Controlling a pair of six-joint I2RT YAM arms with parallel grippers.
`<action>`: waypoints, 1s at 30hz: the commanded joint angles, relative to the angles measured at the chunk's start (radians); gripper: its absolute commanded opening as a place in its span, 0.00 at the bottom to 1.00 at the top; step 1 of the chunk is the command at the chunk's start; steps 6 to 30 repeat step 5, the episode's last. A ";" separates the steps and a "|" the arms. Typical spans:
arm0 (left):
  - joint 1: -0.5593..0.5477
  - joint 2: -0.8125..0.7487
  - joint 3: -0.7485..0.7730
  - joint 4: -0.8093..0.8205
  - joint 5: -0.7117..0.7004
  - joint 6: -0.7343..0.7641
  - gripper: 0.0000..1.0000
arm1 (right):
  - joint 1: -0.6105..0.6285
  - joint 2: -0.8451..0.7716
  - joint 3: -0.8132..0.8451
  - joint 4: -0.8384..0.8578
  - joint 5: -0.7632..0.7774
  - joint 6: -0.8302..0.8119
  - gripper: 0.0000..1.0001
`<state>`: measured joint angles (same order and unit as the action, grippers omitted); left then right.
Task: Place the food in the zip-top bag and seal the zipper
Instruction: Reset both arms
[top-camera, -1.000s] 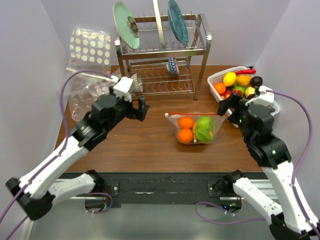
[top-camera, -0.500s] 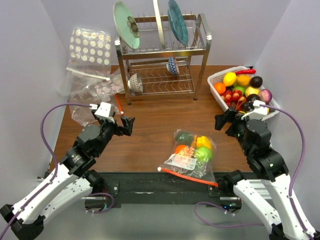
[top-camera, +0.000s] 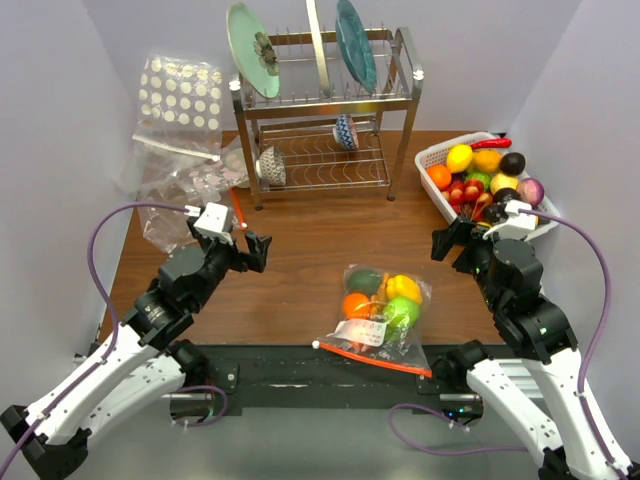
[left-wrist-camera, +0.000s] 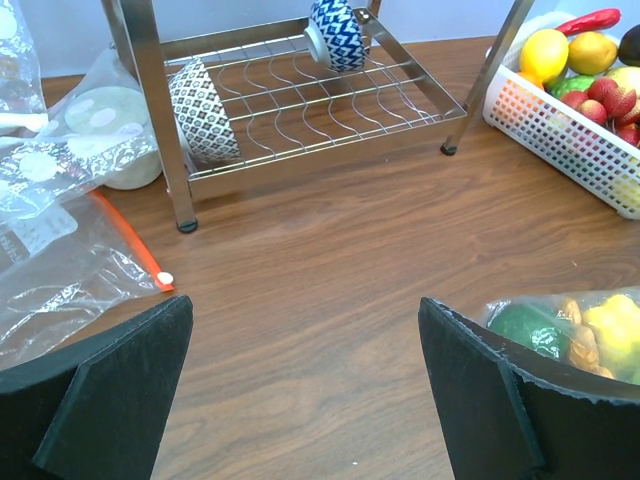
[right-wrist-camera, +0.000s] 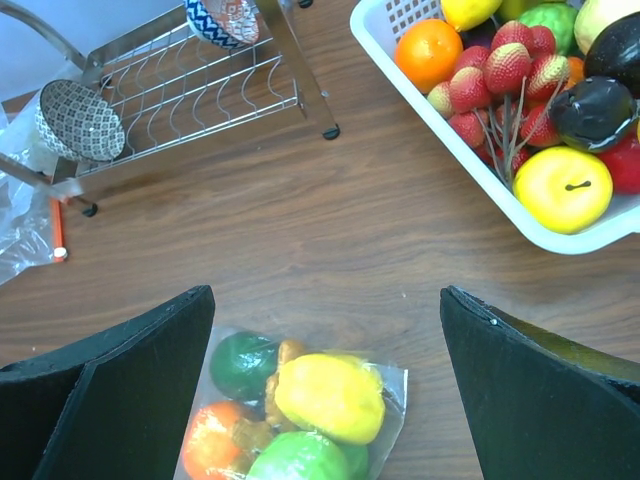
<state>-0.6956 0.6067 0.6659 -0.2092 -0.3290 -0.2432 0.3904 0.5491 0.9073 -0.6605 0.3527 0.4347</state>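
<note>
Clear crinkly zip-top bag (top-camera: 405, 338): orange-red zipper strip (top-camera: 375, 358), white slider (top-camera: 315, 345), white label (top-camera: 362, 331).

Glossy toy food inside: one orange piece (right-wrist-camera: 210, 445), one yellow piece (right-wrist-camera: 330, 397), one bright green piece (right-wrist-camera: 300, 458), one dark green piece (right-wrist-camera: 243, 365).

Wooden table (top-camera: 300, 270): mid-brown, grain visible.

Lattice plastic basket (left-wrist-camera: 570, 150): white.

Metal rack (left-wrist-camera: 147, 90): silver.

First small bowl (left-wrist-camera: 335, 35): blue-and-white diamond pattern.

Second small bowl (left-wrist-camera: 203, 110): fine black-and-white check.

Upright plates: pale green plate (top-camera: 250, 48), teal plate (top-camera: 355, 45).

Large clear bag (top-camera: 180, 95): rows of white dots.
</note>
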 joint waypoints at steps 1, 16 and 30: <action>0.005 0.005 0.038 0.030 0.015 0.015 1.00 | -0.002 0.002 0.012 0.028 0.011 -0.028 0.99; 0.004 0.008 0.038 0.028 0.008 0.018 1.00 | -0.002 0.000 0.007 0.036 0.003 -0.033 0.99; 0.004 0.008 0.038 0.028 0.008 0.018 1.00 | -0.002 0.000 0.007 0.036 0.003 -0.033 0.99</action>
